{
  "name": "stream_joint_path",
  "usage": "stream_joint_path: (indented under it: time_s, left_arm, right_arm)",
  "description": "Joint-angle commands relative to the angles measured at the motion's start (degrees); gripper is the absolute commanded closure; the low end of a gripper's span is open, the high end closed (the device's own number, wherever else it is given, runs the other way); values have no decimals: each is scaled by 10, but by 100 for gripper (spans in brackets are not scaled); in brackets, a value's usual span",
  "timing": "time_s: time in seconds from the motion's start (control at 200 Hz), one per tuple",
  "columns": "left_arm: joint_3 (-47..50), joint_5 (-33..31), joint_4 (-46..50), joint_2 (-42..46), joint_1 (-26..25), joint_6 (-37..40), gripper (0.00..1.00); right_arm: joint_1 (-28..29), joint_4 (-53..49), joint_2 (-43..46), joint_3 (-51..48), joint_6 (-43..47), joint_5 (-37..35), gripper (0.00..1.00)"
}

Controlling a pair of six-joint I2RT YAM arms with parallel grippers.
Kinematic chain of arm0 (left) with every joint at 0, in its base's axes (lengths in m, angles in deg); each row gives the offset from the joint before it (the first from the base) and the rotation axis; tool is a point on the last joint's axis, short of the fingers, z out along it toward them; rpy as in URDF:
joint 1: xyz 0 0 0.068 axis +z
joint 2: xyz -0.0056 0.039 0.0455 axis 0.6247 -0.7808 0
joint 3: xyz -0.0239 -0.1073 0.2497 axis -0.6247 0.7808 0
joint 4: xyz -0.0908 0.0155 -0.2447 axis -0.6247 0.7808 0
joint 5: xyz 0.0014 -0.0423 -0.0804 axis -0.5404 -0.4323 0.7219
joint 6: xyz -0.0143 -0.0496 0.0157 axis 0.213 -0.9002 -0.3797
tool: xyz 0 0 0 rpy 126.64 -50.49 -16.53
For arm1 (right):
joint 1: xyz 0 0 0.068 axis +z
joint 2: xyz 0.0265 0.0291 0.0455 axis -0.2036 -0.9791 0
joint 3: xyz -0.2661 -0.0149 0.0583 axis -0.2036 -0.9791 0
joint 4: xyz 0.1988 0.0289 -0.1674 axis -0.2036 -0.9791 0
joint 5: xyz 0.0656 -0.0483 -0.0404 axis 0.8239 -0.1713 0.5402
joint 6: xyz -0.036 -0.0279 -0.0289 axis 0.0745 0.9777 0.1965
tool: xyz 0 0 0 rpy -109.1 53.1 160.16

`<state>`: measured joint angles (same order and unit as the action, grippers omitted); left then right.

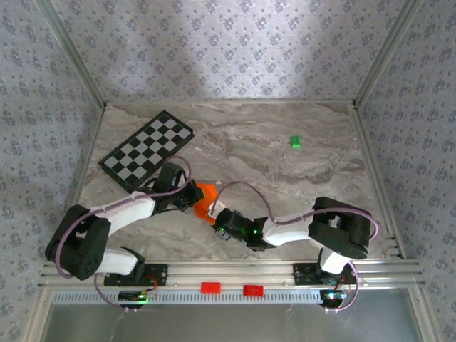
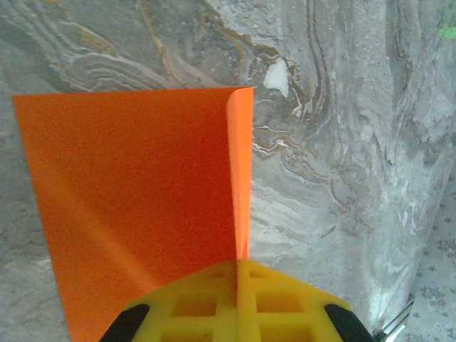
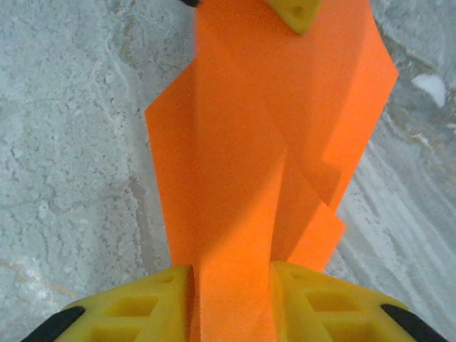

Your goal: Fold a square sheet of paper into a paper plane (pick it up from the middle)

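Note:
The orange paper (image 1: 205, 196) is partly folded and held up between my two grippers near the middle front of the table. My left gripper (image 1: 191, 198) is shut on it. In the left wrist view its yellow fingers (image 2: 239, 265) pinch a crease, and a flat orange panel (image 2: 135, 199) spreads to the left. My right gripper (image 1: 217, 217) is at the paper's near end. Its yellow jaws (image 3: 229, 274) stand apart, with a folded strip of the paper (image 3: 249, 142) running between them. A yellow fingertip (image 3: 296, 14) of the left gripper shows at the top of the right wrist view.
A black-and-white checkered board (image 1: 147, 149) lies at the back left. A small green block (image 1: 295, 142) sits at the back right, and its edge (image 2: 447, 30) shows in the left wrist view. Two red blocks (image 1: 210, 288) rest on the front rail. Metal frame posts edge the marble table.

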<state>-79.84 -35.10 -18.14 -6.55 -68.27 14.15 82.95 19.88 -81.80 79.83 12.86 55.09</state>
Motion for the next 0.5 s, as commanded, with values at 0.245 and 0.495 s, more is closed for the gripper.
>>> stream_joint_path:
  time_s: [0.245,0.495]
  left_arm:
    - [-15,19,10,-9,4,5,97]
    - [-15,25,5,-13,3,3,97]
  right_arm:
    - [25,26,0,-1,80,-116,65]
    - [25,37,-12,3,72,-104,70]
